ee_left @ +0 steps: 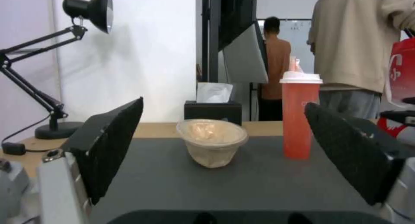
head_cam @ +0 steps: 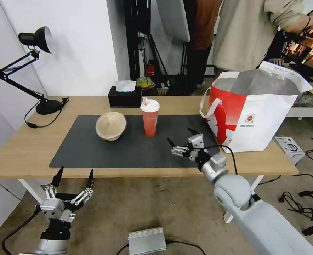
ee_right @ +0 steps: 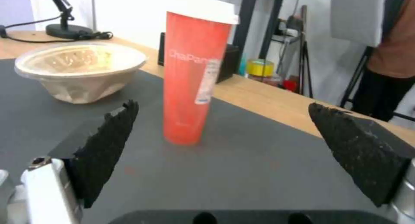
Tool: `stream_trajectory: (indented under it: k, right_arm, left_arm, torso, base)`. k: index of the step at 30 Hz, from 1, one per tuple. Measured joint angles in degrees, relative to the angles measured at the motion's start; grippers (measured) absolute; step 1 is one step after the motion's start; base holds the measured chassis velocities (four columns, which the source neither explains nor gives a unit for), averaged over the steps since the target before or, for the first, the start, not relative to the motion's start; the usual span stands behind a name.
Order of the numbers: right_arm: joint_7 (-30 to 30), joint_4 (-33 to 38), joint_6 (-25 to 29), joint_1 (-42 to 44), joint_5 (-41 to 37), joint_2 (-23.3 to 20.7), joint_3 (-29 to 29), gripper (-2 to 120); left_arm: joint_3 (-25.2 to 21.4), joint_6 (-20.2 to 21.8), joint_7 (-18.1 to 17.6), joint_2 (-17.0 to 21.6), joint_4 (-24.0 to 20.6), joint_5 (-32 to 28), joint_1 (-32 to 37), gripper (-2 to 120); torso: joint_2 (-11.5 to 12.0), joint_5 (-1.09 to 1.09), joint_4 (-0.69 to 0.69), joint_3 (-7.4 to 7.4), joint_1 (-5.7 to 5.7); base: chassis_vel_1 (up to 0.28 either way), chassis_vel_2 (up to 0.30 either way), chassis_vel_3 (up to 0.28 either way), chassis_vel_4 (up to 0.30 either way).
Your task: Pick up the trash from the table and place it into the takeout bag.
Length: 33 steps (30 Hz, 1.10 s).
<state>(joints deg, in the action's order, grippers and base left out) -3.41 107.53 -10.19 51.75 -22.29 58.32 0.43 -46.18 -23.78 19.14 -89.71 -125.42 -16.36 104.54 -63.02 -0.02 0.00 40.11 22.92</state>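
two wide-spread grippers, left gripper (head_cam: 73,176) below table (head_cam: 22,148) edge, right gripper (head_cam: 182,137) near one cup (head_cam: 149,118), one bowl (head_cam: 111,125), one bag (head_cam: 255,115)

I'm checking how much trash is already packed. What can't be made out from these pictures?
- Inside of the takeout bag: its own walls and foil flap hide it in the head view.
- Red cup: top cut off by the right wrist view's edge.
- Contents of the beige bowl: blurred in the left wrist view.
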Motion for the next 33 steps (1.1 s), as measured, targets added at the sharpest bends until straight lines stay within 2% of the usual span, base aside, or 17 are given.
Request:
stream_trajectory:
  k: [9,33]
  right_arm:
    - [-0.4,-6.9,0.2,-7.6,-2.7,2.7,-6.5,100]
    - [0.1,-18.3,2.9,-14.3,-2.2,9.4,-10.3,100]
  left_arm:
    - [-0.7,0.1,0.0,-0.4,0.3,0.2,0.3,100]
    - [-1.1,1.2,-0.1,0.1,1.5,0.1,-1.1,100]
  torso:
    - [0.0,0.01,0.01,0.00,0.00]
    - [0.0,0.01,0.00,-0.01,0.00]
  base:
    - [0.000,0.000,0.000,0.000]
    - [0.000,0.000,0.000,0.000]
